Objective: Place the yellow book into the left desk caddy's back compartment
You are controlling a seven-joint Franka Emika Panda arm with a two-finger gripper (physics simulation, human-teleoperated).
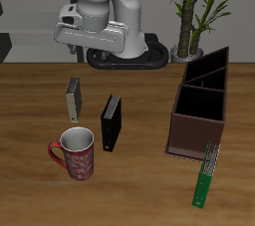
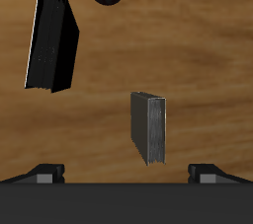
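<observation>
The yellow book (image 1: 73, 98) stands upright on the wooden table in the left half of the exterior view, a little above mid-height; it is small and thin, with a grey cover and a dull tan edge. In the wrist view the book (image 2: 151, 127) shows as a grey slab with a dark narrow edge, standing apart from anything else. The caddy (image 1: 201, 106) sits at the right of the exterior view, a dark reddish-brown open-top box with dark partitions, running toward the upper right. Its back compartment (image 1: 213, 67) is the narrow section at the upper end.
</observation>
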